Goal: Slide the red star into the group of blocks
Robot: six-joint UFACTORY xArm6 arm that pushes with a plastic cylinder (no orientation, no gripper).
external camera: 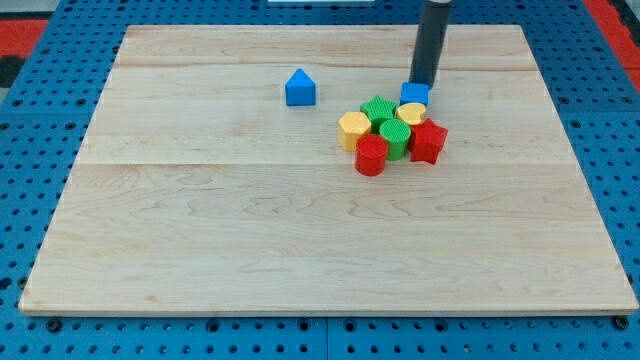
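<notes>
The red star (429,141) lies at the right end of a tight group of blocks right of the board's middle, touching its neighbours. The group holds a blue cube (414,94), a yellow block (412,112), a green star-like block (377,109), a green cylinder (393,137), a yellow hexagonal block (353,128) and a red cylinder (371,155). My tip (423,83) stands just above the blue cube, at the group's top right edge, touching or nearly touching it. The rod rises out of the view's top.
A blue house-shaped block (300,88) sits alone to the left of the group. The wooden board (200,230) lies on a blue pegboard surface (40,120); red flooring shows at the top corners.
</notes>
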